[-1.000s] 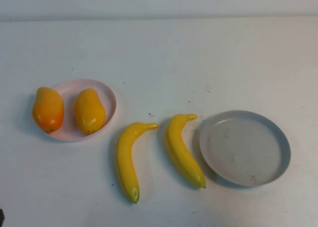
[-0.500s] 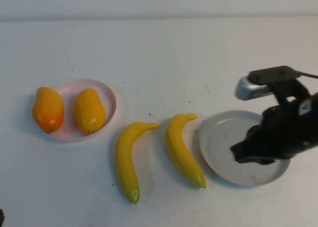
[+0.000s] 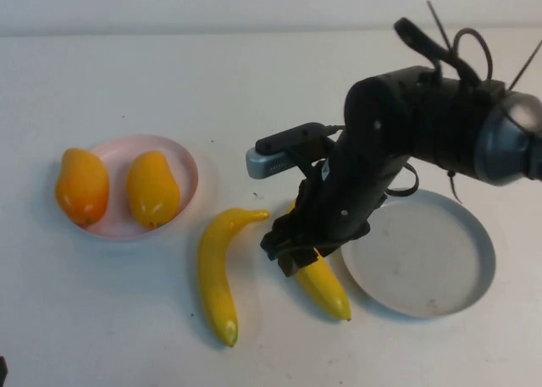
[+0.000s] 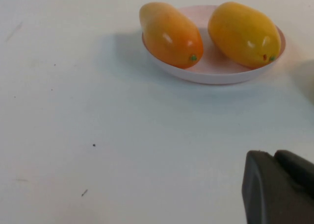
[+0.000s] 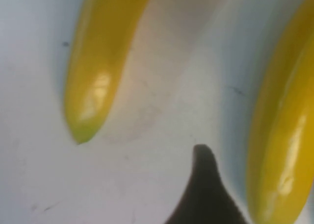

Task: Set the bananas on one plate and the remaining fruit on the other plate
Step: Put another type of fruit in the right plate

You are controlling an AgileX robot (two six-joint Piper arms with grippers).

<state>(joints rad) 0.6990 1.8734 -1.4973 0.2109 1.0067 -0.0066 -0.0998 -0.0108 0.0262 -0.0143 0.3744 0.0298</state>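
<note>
— Where the right arm reaches in from the robot's right, what is its pincer over?

— The right pincer (image 3: pixel 292 256) sits low over the middle of the right-hand banana (image 3: pixel 326 287), beside the grey plate (image 3: pixel 440 294). Its fingers are spread; the right wrist view shows only one dark fingertip (image 5: pixel 206 194) just beside that banana (image 5: pixel 282 150).

— And the second banana?

— The left-hand banana (image 3: pixel 215 273) lies on the table (image 3: pixel 254 91) between the two plates, apart from the first.

— The other fruit?

— Both mangoes (image 3: pixel 152 188) are on the pink plate (image 3: pixel 182 163), the redder mango (image 3: pixel 82 186) overhanging its outer rim.

— The left pincer?

— Only the left wrist view shows the left pincer (image 4: pixel 279 185), near the pink plate (image 4: pixel 216 74); it is shut and empty.
</note>
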